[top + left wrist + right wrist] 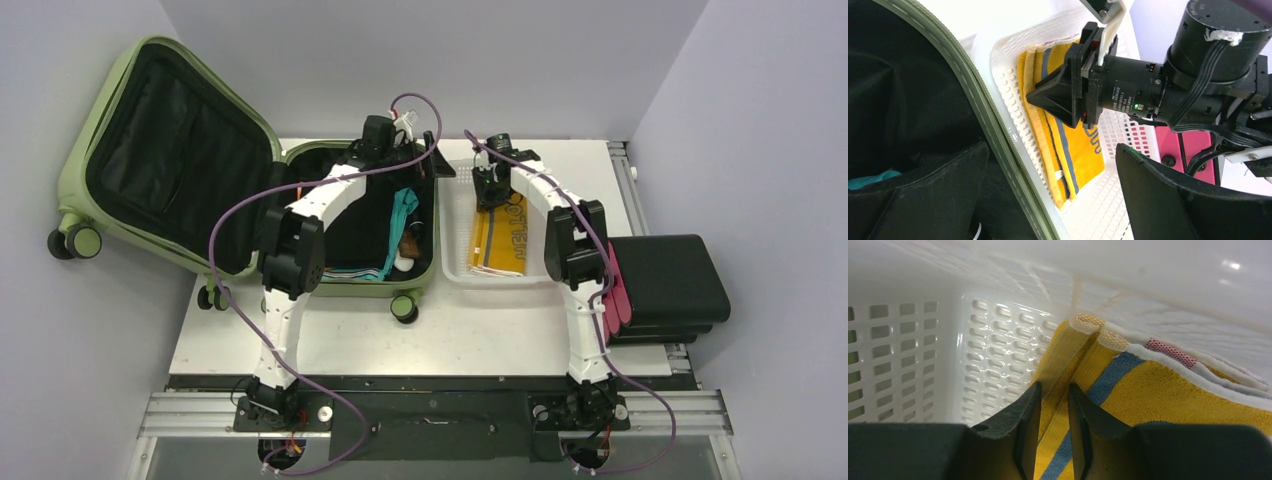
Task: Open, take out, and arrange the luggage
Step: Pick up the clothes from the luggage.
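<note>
The olive-green luggage (190, 165) lies open at the table's (450, 340) left rear. Its long axis runs near-to-far, black wheels toward the arms, black-lined lid leaning left. Left gripper (1052, 147) gapes empty. Right gripper (1054, 387) is nearly closed over the basket's (455, 235) yellow towel (498, 240); grip unclear.

Left gripper (1052, 150) spread wide; right gripper (1054, 387) nearly closed.

The left gripper (1053, 150) hangs with its dark fingers (928, 200) spread wide, nothing caught between them; below the gap runs the olive rim of the luggage (993, 130). Past the rim lies a white basket (1013, 85) holding a folded yellow towel (1078, 155); the right gripper (1040, 97) sits low on the towel ahead of the fingertips; a pink-red panel (1193, 145) shows beyond the right-hand finger.
</note>
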You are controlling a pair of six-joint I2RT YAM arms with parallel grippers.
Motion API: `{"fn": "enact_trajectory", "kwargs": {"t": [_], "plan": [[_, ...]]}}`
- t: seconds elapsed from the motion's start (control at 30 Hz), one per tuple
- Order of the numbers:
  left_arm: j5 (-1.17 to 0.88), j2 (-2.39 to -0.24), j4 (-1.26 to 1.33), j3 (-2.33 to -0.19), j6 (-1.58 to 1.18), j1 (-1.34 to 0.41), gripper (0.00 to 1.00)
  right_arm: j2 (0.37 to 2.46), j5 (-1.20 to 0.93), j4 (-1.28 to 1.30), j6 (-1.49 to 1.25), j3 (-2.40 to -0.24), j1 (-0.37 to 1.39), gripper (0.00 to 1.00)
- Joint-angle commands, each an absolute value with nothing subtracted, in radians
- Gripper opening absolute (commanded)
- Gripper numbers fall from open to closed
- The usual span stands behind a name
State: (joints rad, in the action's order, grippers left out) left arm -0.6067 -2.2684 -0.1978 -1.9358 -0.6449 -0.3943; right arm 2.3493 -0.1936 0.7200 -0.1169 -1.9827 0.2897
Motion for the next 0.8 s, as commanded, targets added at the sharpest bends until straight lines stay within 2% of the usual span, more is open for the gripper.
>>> {"fn": "enact_trajectory", "kwargs": {"t": [0.0, 0.33, 0.5, 0.77], "plan": [[-0.632, -2.223, -0.140, -1.937, -0.655, -0.403, 0.96, 2.416, -0.286, 0.773, -0.118, -2.033, 0.304, 0.22], [-0.636, -2.230, -0.132, -1.936, -0.658, -0.413, 0.96, 2.388, -0.504, 0.779, -0.120, -1.999, 0.328, 0.19], [-0.637, -2.231, -0.130, -1.933, -0.660, -0.418, 0.96, 2.356, -0.454, 0.777, -0.103, -2.014, 0.326, 0.19], [-0.615, -2.193, -0.161, -1.950, -0.633, -0.389, 0.96, 2.221, -0.197, 0.727, -0.062, -2.024, 0.299, 0.30]]}}
